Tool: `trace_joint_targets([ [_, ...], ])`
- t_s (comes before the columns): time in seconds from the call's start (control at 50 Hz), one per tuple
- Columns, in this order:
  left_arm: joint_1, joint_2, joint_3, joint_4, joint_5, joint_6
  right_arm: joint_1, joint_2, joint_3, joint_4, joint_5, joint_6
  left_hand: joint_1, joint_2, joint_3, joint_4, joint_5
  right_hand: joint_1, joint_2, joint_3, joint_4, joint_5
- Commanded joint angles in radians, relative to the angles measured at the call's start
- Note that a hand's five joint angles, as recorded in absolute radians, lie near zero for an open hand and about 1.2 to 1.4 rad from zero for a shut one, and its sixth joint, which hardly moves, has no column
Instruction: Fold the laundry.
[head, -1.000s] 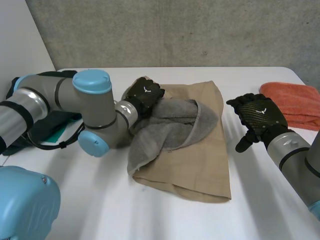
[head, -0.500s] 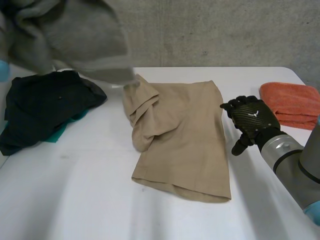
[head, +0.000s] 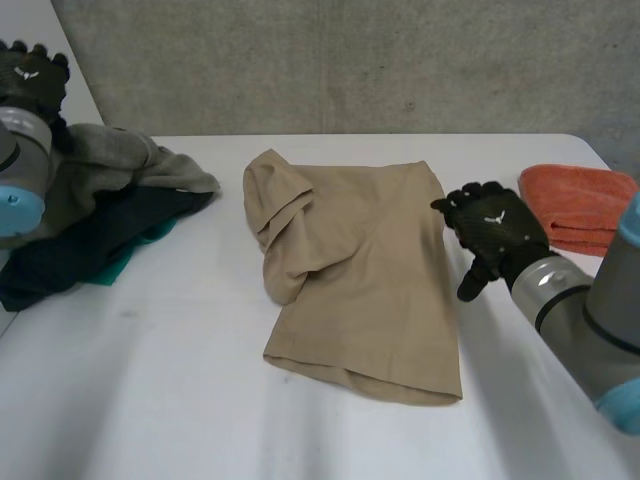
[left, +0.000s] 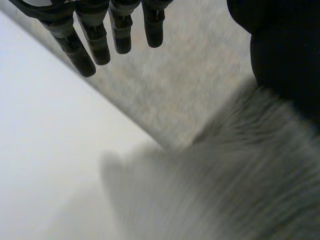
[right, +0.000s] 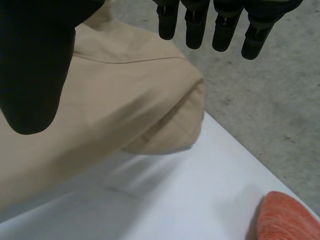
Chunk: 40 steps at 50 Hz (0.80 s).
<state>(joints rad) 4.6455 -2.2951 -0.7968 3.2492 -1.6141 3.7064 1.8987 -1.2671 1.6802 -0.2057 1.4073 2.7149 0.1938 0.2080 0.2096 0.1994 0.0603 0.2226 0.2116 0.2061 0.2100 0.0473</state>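
Note:
A tan garment (head: 360, 270) lies roughly folded in the middle of the white table (head: 150, 400), its left side bunched up. A grey towel (head: 115, 160) rests crumpled on a pile of dark clothes (head: 90, 235) at the far left. My left hand (head: 30, 75) hovers above that pile with straight fingers, holding nothing. In the left wrist view the left hand (left: 95, 40) is spread above the grey towel (left: 225, 185). My right hand (head: 495, 235) is open just beside the tan garment's right edge. In the right wrist view the right hand (right: 35, 65) hangs over the tan garment (right: 115, 100).
A folded orange towel (head: 585, 205) lies at the table's right edge, also seen past my right hand as the orange towel (right: 290, 220). A teal cloth (head: 130, 255) peeks from under the dark pile. A concrete wall stands behind the table.
My left hand lifted the grey towel off the tan garment, swung it left, and let it go onto the dark pile. The right hand shifted slightly toward the garment.

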Motion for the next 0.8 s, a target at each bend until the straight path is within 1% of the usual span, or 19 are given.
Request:
trace_joint_targets([
  [0.02,-0.131,0.133,-0.067,-0.049,0.016,0.006,-0.020,0.031,-0.169,0.167,0.057,0.049,-0.019,-0.033,-0.035,-0.025,-0.060,-0.048,-0.037,-0.032,-0.035,-0.047],
  [0.08,-0.195,0.143,-0.079,-0.066,0.043,-0.002,-0.021,0.060,-0.250,0.250,0.084,0.071,-0.019,-0.033,-0.035,-0.025,-0.060,-0.048,-0.037,-0.032,-0.035,-0.047],
  [0.1,-0.246,0.140,-0.081,-0.078,0.066,-0.005,-0.023,0.087,-0.310,0.303,0.091,0.080,-0.019,-0.033,-0.035,-0.025,-0.060,-0.048,-0.037,-0.032,-0.035,-0.047],
  [0.16,-0.324,0.118,-0.081,-0.103,0.100,-0.011,-0.029,0.138,-0.408,0.388,0.104,0.086,-0.019,-0.033,-0.035,-0.025,-0.060,-0.048,-0.037,-0.032,-0.035,-0.047],
  [0.18,-0.370,0.096,-0.075,-0.115,0.120,-0.016,-0.033,0.179,-0.480,0.450,0.108,0.091,-0.019,-0.033,-0.035,-0.025,-0.060,-0.048,-0.037,-0.032,-0.035,-0.047],
  [0.22,-0.413,0.063,-0.065,-0.127,0.134,-0.019,-0.041,0.221,-0.546,0.502,0.113,0.097,-0.019,-0.033,-0.035,-0.025,-0.060,-0.048,-0.037,-0.032,-0.035,-0.047],
  [0.24,-0.453,0.025,-0.050,-0.137,0.143,-0.017,-0.046,0.241,-0.577,0.528,0.110,0.100,-0.019,-0.033,-0.035,-0.025,-0.060,-0.048,-0.037,-0.032,-0.035,-0.047],
  [0.28,-0.485,-0.010,-0.036,-0.146,0.143,-0.017,-0.055,0.300,-0.660,0.572,0.099,0.111,-0.019,-0.033,-0.035,-0.025,-0.060,-0.048,-0.037,-0.032,-0.035,-0.047],
  [0.3,-0.501,-0.024,-0.033,-0.152,0.138,-0.019,-0.056,0.323,-0.684,0.572,0.093,0.112,-0.019,-0.033,-0.035,-0.025,-0.060,-0.048,-0.037,-0.032,-0.035,-0.047],
  [0.32,-0.528,-0.041,-0.036,-0.169,0.128,-0.022,-0.061,0.372,-0.733,0.557,0.067,0.106,-0.019,-0.033,-0.035,-0.025,-0.060,-0.048,-0.037,-0.032,-0.035,-0.047],
  [0.38,-0.568,-0.038,-0.067,-0.190,0.117,-0.029,-0.067,0.443,-0.792,0.503,0.009,0.065,-0.019,-0.033,-0.035,-0.025,-0.060,-0.048,-0.037,-0.032,-0.035,-0.047],
  [0.4,-0.596,-0.032,-0.097,-0.197,0.115,-0.039,-0.075,0.486,-0.824,0.455,-0.039,0.015,-0.019,-0.033,-0.035,-0.025,-0.060,-0.048,-0.037,-0.032,-0.035,-0.047],
  [0.46,-0.642,-0.024,-0.148,-0.187,0.111,-0.043,-0.084,0.549,-0.859,0.375,-0.099,-0.065,-0.019,-0.033,-0.035,-0.025,-0.060,-0.048,-0.037,-0.032,-0.035,-0.047],
  [0.48,-0.672,-0.024,-0.172,-0.175,0.109,-0.045,-0.090,0.586,-0.878,0.333,-0.135,-0.111,-0.019,-0.033,-0.035,-0.025,-0.060,-0.048,-0.037,-0.032,-0.035,-0.047],
  [0.56,-0.735,-0.052,-0.205,-0.145,0.086,-0.033,-0.089,0.670,-0.941,0.269,-0.188,-0.178,-0.019,-0.033,-0.035,-0.025,-0.060,-0.048,-0.037,-0.032,-0.035,-0.047],
  [0.62,-0.760,-0.069,-0.210,-0.141,0.066,-0.016,-0.084,0.712,-0.978,0.265,-0.208,-0.178,-0.019,-0.033,-0.035,-0.025,-0.060,-0.048,-0.037,-0.032,-0.035,-0.047],
  [0.72,-0.788,-0.096,-0.217,-0.149,0.033,0.033,-0.069,0.784,-1.053,0.256,-0.205,-0.178,-0.019,-0.033,-0.035,-0.025,-0.060,-0.048,-0.037,-0.032,-0.035,-0.047],
  [0.8,-0.798,-0.106,-0.229,-0.148,0.029,0.056,-0.058,0.814,-1.083,0.236,-0.208,-0.176,-0.019,-0.033,-0.035,-0.025,-0.060,-0.048,-0.037,-0.032,-0.035,-0.047],
])
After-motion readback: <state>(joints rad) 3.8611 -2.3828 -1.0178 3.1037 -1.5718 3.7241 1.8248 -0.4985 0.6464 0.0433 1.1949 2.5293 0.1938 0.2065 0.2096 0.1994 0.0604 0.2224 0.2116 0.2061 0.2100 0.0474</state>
